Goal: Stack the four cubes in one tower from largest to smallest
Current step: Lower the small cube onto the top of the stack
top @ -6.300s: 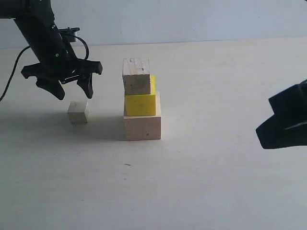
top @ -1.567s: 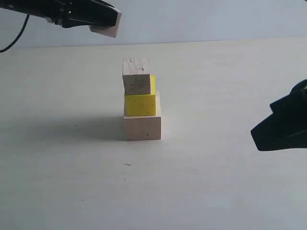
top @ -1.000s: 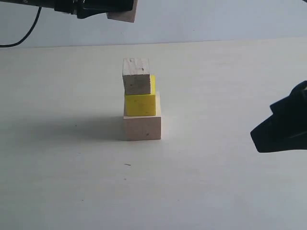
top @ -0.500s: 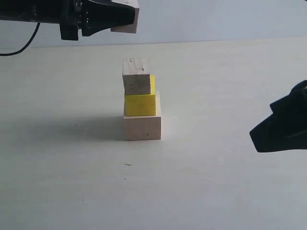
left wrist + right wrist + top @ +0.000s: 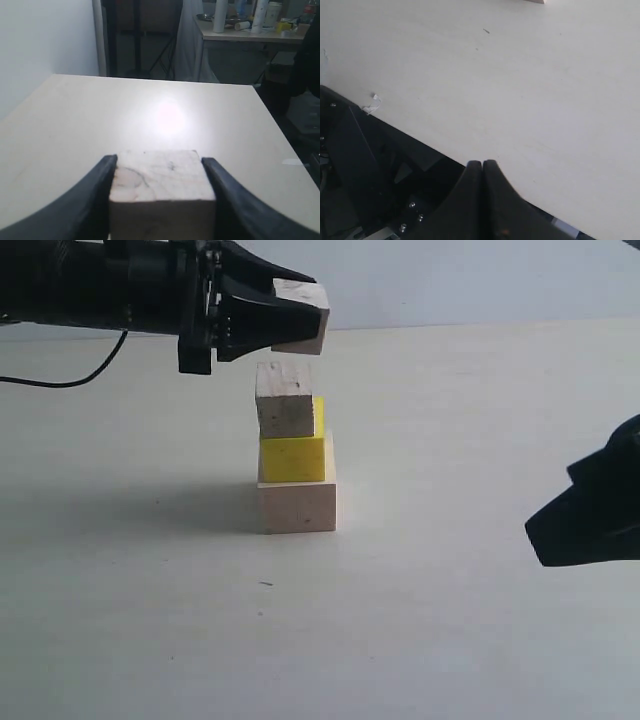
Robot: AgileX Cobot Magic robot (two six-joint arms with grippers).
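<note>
Aloft: smallest cube (image 5: 312, 322), clamped between left gripper (image 5: 290, 318) jaws, just above and slightly right of the tower (image 5: 293, 455) (pale base, yellow, wooden block). Right gripper (image 5: 483, 167) jaws together, well apart, high above the table (image 5: 450, 620).

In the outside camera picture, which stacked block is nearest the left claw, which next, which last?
1. Small wooden cube, top of the stack, just below the left claw.
2. Yellow cube, middle.
3. Big wooden cube, bottom.
</note>
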